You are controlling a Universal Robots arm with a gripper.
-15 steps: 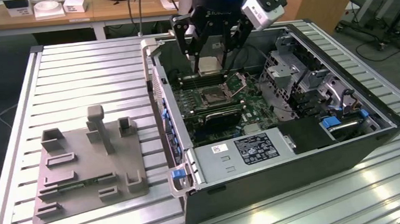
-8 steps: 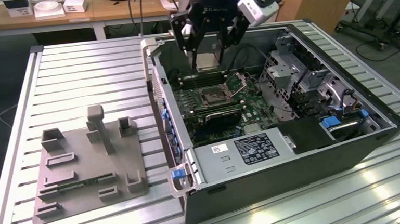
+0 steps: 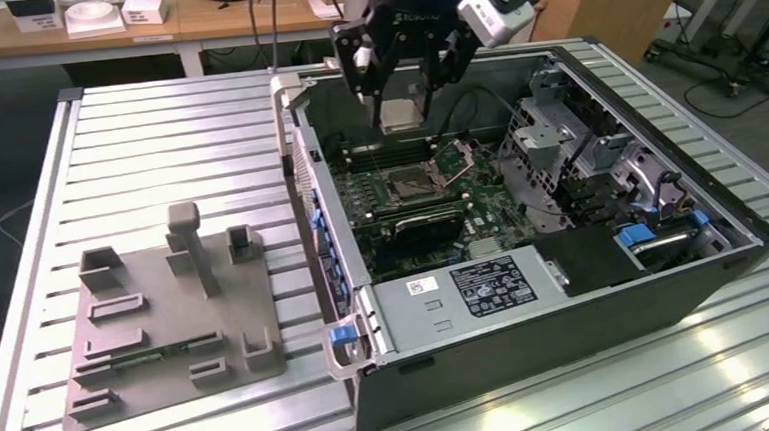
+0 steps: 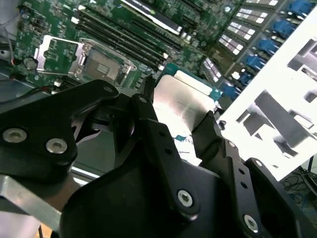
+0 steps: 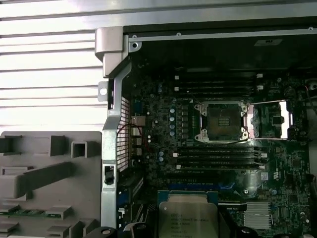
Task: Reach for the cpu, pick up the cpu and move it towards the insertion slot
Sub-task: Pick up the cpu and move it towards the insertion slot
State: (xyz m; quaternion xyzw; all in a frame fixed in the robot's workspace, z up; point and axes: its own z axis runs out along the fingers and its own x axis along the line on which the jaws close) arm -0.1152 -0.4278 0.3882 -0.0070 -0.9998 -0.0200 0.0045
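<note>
Cpu (image 3: 401,112) | pinched by gripper (image 3: 404,99) (lower edge cut off) | above insertion slot (image 3: 410,182)

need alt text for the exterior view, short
A black end effector holds a small square cpu above an open computer case lying on a slatted metal table, with the open socket on the green board just below. A grey plastic fixture sits toward the view's left.

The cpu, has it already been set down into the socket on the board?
No: the gripper holds the cpu in the air above the computer case, while the insertion slot lies open and bare.
</note>
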